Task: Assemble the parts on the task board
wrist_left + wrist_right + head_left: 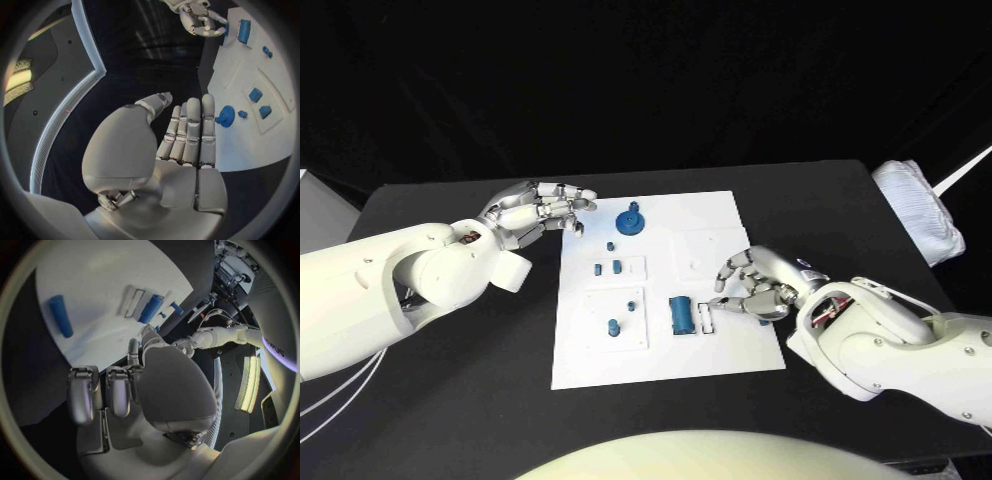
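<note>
Task board, head view: it's sitting mid-table, long side running away from the robot. The blue cylinder is lying on the near half, long axis pointing away from the robot, with a small white slotted piece just beside it. The right hand is hovering over the board's right edge, just beside that cylinder, fingers curled loosely and apart, gripping nothing I can see. The cylinder is lying toward the board's middle from this hand, so the right hand is clearly the nearer one. The left hand is hovering off the board's far left corner, fingers bent, nothing in it. The round blue part is lying just beside it on the board. Small blue pegs are standing in the square plates in between.

Left wrist view: the left hand is showing fingers straight and pressed side by side, holding nothing. The round blue part is sitting just past the fingertips, not touching.

Right wrist view: the right hand is showing fingers bent, nothing between them. The cylinder is lying on the white board beyond the fingertips, apart from them.

My read: a cylinder pickup is the right hand's job, closing across the short axis.
</note>
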